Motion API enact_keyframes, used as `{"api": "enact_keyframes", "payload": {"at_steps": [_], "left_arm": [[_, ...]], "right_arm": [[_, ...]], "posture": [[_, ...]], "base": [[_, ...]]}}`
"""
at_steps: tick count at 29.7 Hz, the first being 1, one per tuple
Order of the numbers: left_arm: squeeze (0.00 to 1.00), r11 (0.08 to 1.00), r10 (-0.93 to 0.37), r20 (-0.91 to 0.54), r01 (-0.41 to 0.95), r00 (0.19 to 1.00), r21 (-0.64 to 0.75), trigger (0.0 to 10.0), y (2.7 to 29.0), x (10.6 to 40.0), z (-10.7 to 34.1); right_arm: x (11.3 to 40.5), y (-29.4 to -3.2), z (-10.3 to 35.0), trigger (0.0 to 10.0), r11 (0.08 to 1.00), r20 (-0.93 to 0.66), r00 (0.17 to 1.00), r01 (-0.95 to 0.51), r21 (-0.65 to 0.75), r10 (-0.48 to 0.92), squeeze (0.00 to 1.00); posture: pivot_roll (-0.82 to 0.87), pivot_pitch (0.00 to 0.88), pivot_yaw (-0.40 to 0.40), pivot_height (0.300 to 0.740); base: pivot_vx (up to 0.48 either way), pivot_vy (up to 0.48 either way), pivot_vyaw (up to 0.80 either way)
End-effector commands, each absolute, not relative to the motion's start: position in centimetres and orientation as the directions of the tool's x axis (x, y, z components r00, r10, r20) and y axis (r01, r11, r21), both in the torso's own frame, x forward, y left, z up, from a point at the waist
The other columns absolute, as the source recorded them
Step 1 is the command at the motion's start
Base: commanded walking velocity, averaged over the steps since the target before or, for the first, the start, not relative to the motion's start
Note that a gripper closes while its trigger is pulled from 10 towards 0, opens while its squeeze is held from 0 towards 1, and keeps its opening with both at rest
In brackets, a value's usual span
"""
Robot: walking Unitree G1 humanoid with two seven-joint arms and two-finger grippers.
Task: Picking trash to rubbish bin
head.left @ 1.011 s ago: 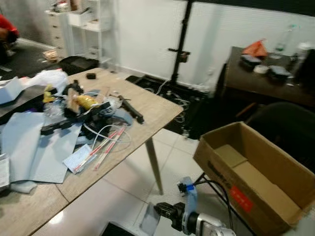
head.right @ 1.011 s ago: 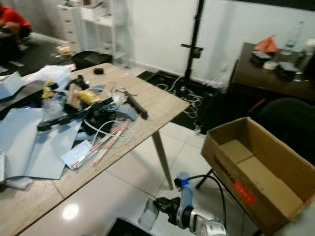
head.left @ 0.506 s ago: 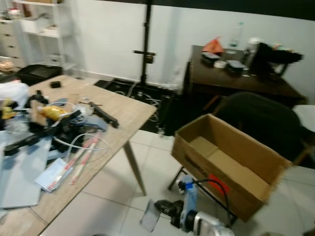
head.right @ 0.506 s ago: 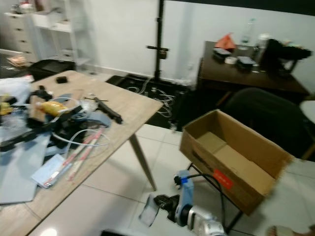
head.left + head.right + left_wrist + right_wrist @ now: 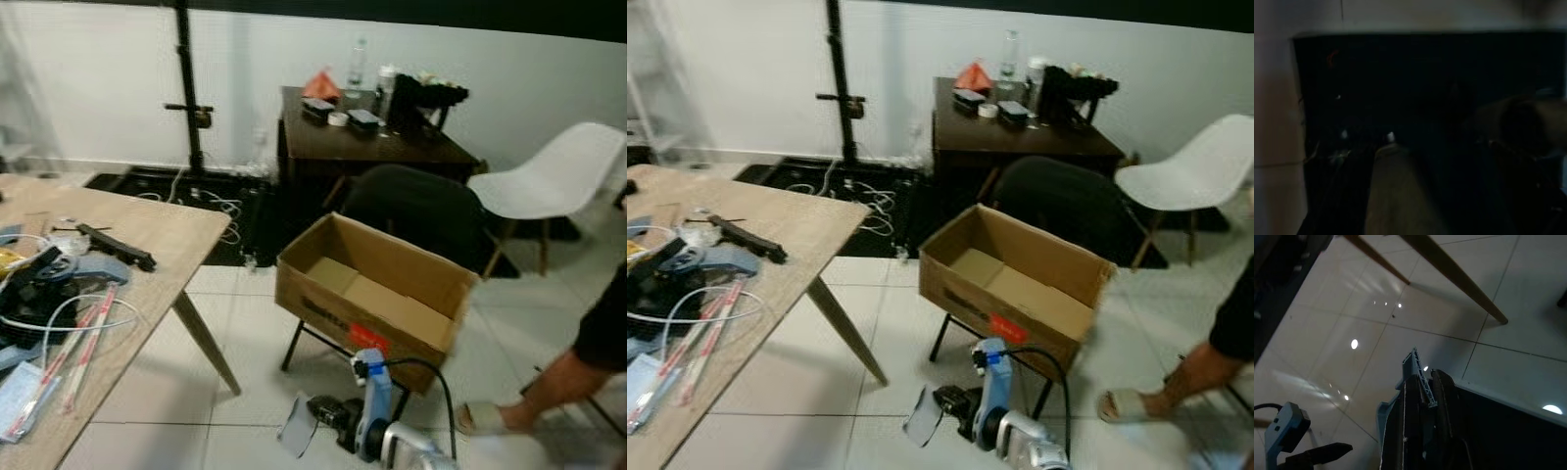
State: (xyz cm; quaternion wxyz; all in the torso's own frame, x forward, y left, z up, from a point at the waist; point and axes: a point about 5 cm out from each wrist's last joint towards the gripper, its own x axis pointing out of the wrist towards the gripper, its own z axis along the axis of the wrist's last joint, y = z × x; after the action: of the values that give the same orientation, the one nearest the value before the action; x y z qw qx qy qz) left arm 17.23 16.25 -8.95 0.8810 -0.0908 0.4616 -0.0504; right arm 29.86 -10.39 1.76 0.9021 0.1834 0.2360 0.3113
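Low over the white floor tiles (image 5: 872,323), the right gripper (image 5: 939,409) pinches a flat grey piece of trash (image 5: 922,419) tight. Just past it, an open cardboard box (image 5: 1019,284) sits on a dark stand. Between box and wooden table (image 5: 794,235) lies bare floor. Left gripper's fingers: too dark to tell.

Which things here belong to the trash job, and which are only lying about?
For the job:
- right hand, shut on a grey-blue flat piece
- open cardboard box

Lying about:
- cables and tools on wooden table
- white chair
- dark desk with bottles
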Motion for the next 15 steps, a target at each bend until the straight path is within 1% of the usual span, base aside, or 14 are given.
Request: {"api": "enact_keyframes", "payload": {"at_steps": [1,12,15], "left_arm": [[0.00,0.978,-0.181,-0.815,0.014,0.550,-0.208,10.0,16.08,16.80,-9.16],[0.00,0.976,-0.193,-0.813,0.018,0.550,-0.219,10.0,15.64,16.74,-9.20],[0.00,0.975,-0.197,-0.809,0.022,0.554,-0.223,10.0,15.47,16.90,-9.14]], "right_arm": [[29.62,-11.04,1.26,10.0,0.759,-0.333,0.708,-0.441,0.479,0.622,0.00],[29.33,-10.90,0.81,10.0,0.766,-0.343,0.716,-0.418,0.488,0.609,0.00],[29.58,-10.93,1.07,10.0,0.767,-0.322,0.732,-0.413,0.491,0.600,0.00]], "posture": [[-0.11,0.098,0.014,0.740],[-0.11,0.095,0.012,0.740],[-0.11,0.096,0.011,0.740]], "base": [[0.000,0.000,-0.76],[0.000,0.000,-0.76],[0.000,0.000,-0.75]]}}
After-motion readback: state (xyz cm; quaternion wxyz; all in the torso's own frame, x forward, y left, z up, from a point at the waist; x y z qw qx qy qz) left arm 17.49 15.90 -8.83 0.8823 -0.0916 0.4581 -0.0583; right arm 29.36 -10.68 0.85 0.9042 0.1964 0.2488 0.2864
